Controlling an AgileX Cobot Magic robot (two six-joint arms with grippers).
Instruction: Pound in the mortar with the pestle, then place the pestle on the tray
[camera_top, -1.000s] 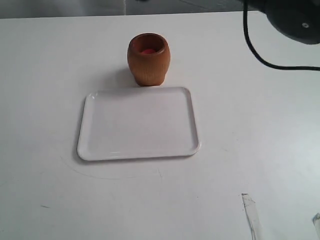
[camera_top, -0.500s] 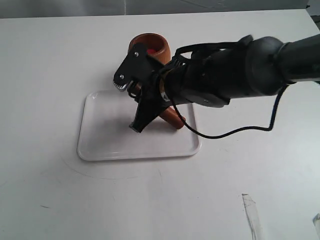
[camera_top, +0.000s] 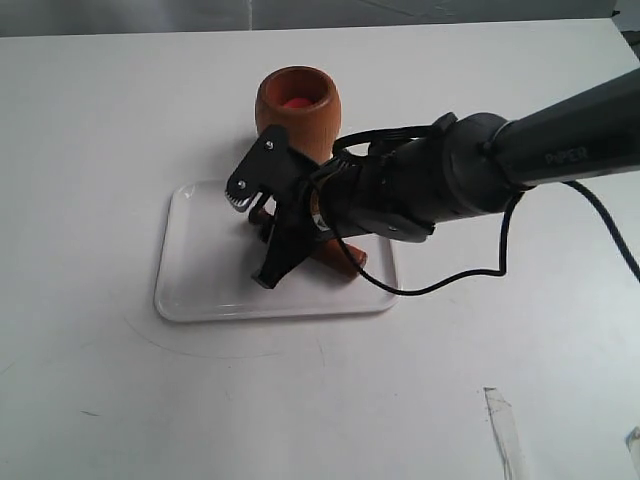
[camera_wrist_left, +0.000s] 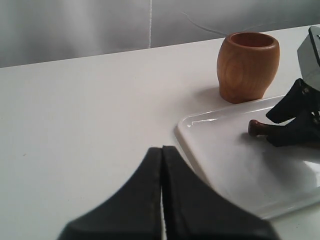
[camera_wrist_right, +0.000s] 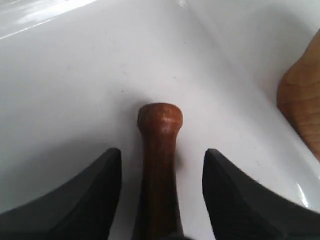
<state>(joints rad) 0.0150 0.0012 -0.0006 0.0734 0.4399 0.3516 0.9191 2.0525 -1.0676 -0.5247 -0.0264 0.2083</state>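
Placing step: the pestle (camera_wrist_right: 160, 125) seemingly rests on the tray's (camera_top: 200, 285) right half, near the mortar (camera_top: 297, 115). The right gripper (camera_top: 253, 238) straddles it, fingers spread. Next: lift clear. The left gripper (camera_wrist_left: 162, 200) is closed, idle.

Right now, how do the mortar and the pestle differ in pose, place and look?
Pose: the mortar stands upright; the pestle lies down.
Place: the mortar sits on the table just outside the tray; the pestle is inside the tray, between the open fingers of the right gripper.
Look: the mortar is a wide, orange-brown barrel; the pestle is slim, darker reddish-brown, ending in a knob.
Both are wooden.
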